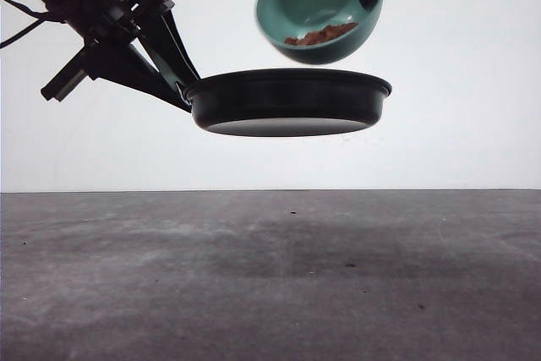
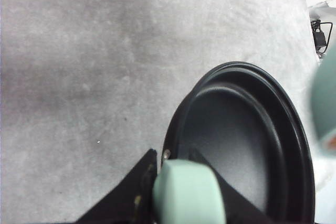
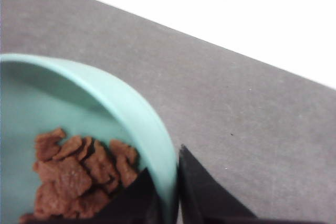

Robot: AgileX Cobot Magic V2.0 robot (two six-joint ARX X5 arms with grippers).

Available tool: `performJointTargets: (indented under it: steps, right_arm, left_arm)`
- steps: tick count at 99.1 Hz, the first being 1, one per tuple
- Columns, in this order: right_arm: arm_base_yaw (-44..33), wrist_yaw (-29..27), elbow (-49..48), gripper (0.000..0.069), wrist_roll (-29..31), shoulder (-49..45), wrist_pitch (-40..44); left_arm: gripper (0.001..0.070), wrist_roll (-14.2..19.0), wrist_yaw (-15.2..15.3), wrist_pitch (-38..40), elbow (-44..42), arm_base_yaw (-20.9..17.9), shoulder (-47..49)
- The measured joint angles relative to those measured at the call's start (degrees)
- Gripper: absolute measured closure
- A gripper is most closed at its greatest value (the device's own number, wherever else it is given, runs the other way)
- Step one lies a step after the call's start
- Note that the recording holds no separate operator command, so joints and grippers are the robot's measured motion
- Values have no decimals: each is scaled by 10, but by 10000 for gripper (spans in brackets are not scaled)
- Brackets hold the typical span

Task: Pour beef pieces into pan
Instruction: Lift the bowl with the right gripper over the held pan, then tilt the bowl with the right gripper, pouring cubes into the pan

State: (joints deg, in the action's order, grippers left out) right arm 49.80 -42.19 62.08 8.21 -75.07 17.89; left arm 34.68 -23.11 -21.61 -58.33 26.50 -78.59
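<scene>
Two pincers at work, both raised well above the grey tabletop [image 1: 270, 276]. Left pincer [image 2: 181, 195] clenched on the pale mint handle [image 2: 189, 192] of the black pan [image 1: 287, 103], held level in mid-air. Right pincer [image 3: 165, 198] clamped over the rim of the teal bowl [image 1: 317, 10], one finger inside, one outside. Bowl tilted, mouth turned forward and toward the left arm, hanging just above the pan's far rim. Beef pieces [image 1: 319, 35] heaped low against the bowl's downhill wall, none yet seen in the pan.

Likely risks, judged from here:
- Spill past the pan. Bowl lip apparently near the rim rather than over the middle; too quick a tip could send chunks over the edge onto the tabletop.
- Pan sag or twist. Grip on the handle end alone, so added weight could rotate it downward.
- Knock. Little gap between bowl and pan rim; further tilting could bring them into contact.
- Bowl slip. Thin rim pinch, steeper angle, less security.

Plenty of open room below and on every side; no other objects on the tabletop, far edge against a plain white wall.
</scene>
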Motion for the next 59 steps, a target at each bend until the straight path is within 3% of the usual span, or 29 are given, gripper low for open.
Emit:
performJointTargets:
  steps: [16, 26, 59]
  right_arm:
    - [37, -50, -46, 675, -83, -4, -103]
    - [51, -54, -63, 675, -158, -4, -172]
    - [53, -56, -65, 675, -362, -4, -289]
  left_arm:
    - [650, 2, -3, 0, 0, 0, 0]
    - [650, 5, -5, 0, 0, 0, 0]
    - [650, 6, -8, 0, 0, 0, 0]
